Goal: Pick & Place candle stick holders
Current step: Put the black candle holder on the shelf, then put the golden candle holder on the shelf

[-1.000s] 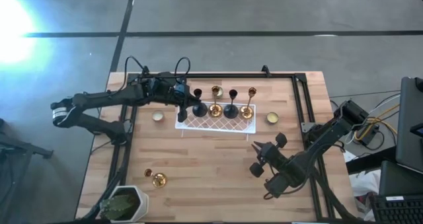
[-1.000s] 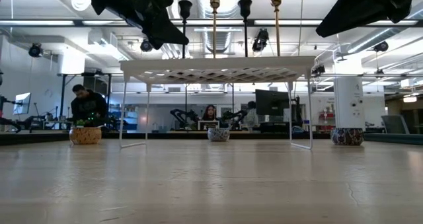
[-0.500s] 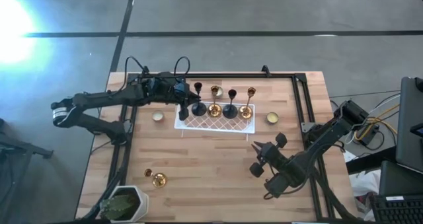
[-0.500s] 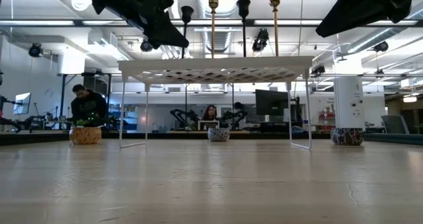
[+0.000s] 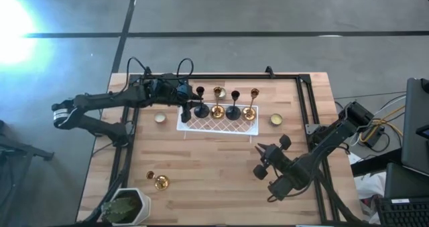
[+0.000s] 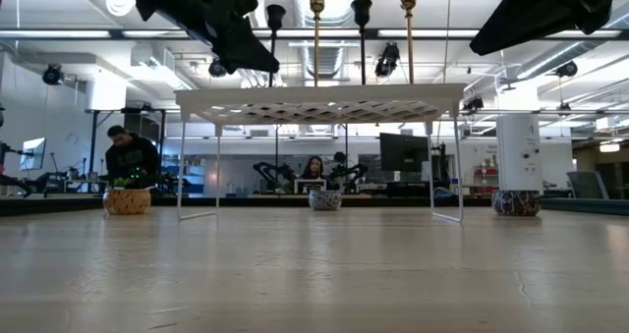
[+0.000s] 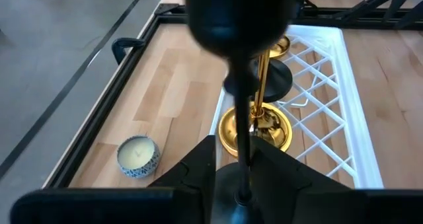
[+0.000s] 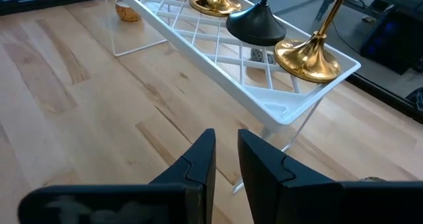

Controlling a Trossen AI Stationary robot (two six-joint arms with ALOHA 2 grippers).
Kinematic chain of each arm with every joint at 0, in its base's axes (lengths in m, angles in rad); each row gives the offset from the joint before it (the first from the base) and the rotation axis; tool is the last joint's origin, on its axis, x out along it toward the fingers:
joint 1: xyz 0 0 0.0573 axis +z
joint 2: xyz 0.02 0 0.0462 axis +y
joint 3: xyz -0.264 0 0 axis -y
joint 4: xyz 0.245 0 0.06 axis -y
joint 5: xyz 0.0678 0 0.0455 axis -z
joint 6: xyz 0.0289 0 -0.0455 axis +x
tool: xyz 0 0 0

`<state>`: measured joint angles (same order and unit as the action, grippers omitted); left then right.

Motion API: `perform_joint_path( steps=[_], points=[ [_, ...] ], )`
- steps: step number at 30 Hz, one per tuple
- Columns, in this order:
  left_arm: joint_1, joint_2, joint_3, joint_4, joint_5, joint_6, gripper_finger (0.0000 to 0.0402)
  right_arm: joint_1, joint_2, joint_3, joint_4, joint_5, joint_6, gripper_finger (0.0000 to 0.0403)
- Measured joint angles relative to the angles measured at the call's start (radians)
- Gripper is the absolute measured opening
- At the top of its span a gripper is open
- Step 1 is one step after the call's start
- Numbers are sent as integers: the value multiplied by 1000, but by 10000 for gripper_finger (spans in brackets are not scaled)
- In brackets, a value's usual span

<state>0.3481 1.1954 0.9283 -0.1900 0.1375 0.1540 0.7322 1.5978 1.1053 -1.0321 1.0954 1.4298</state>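
While the left gripper (image 5: 188, 108) is hanging at the white tray's (image 5: 214, 126) left end, four candle stick holders are standing there in a row. A fifth, gold holder (image 5: 159, 181) is lying well apart, awaiting pickup.

Low view: the row is standing upright.

Left wrist: the black holder's (image 7: 241, 118) stem is running between the jaws. I cannot tell whether they are clamping it or clear; judged as placement.

Right wrist: the right gripper (image 8: 226, 141) is waiting near the tray, jaws slightly apart, empty.
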Motion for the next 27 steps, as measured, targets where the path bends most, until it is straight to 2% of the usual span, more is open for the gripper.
perform_joint_path(
  steps=[12, 16, 21, 27],
  points=[
    [2, 0, 0, -15, -2, -13, 206, 0, 0, 0, 2, 0, 3, 54],
    [3, -4, 0, -20, -13, -6, 232, 0, 0, 0, 3, 0, 3, 59],
    [3, -22, 33, -150, -52, 13, 238, 0, 0, 0, 3, -5, 3, 63],
    [3, -60, 122, -397, -103, 8, 238, 0, 0, 0, 3, -5, 0, 59]
  ],
)
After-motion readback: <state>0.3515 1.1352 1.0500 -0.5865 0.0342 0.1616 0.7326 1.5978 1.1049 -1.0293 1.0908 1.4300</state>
